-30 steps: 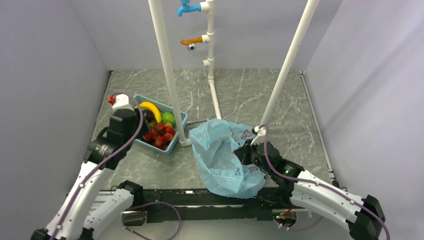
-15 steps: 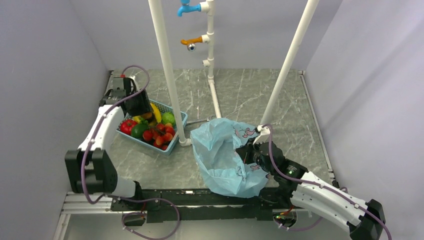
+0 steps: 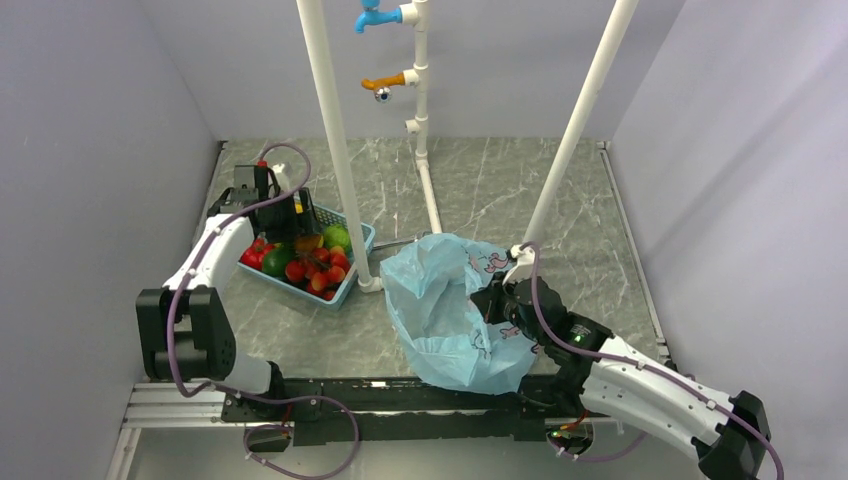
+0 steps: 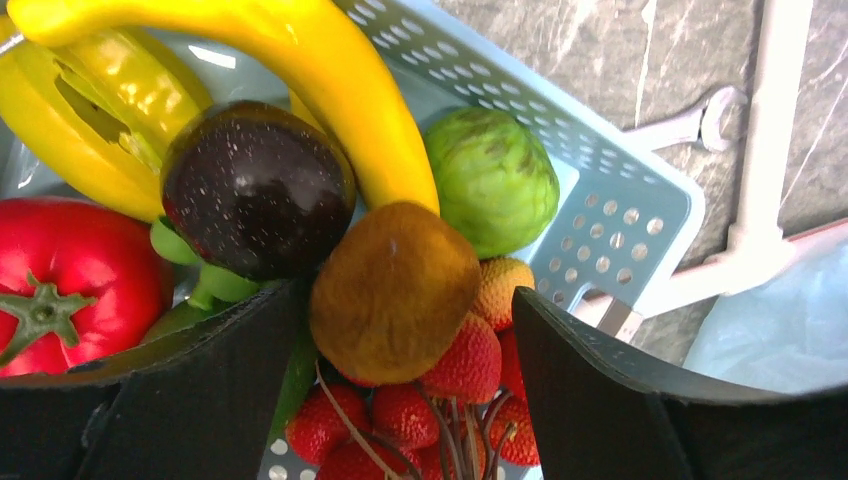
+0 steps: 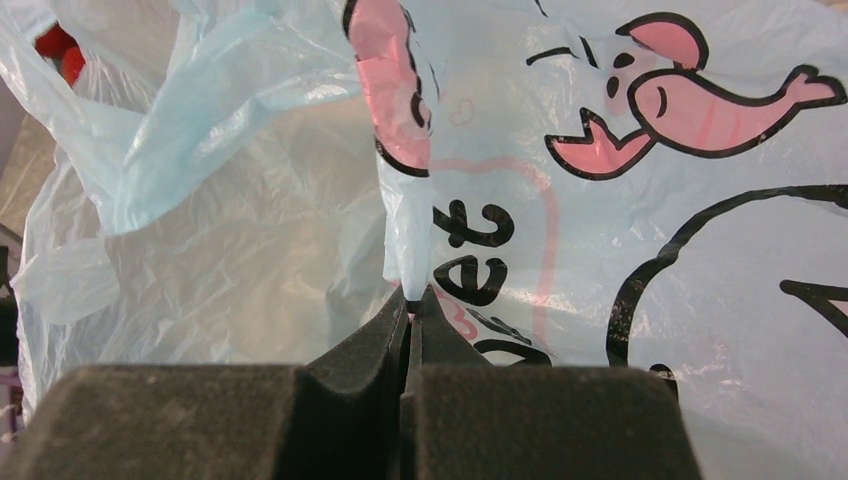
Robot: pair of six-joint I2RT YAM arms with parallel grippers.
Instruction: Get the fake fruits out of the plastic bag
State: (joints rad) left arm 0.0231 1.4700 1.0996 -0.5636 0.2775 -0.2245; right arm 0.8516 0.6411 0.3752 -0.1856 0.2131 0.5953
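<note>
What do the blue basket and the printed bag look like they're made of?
The perforated light-blue basket looks like rigid moulded plastic: even round holes, smooth rim. The pale-blue printed bag looks like thin plastic film: translucent, crinkled, glossy, pinched flat in the right gripper.

plastic bag (image 5: 230, 260): thin, crinkly translucent film, glossy. fake fruits (image 4: 255, 190) — shiny smooth plastic; brown fruit (image 4: 395, 290) matt, fuzzy-looking. basket (image 4: 630, 215): smooth perforated plastic. wrench (image 4: 665, 130) metal. table (image 3: 480, 190) smooth, marble-look.
</note>
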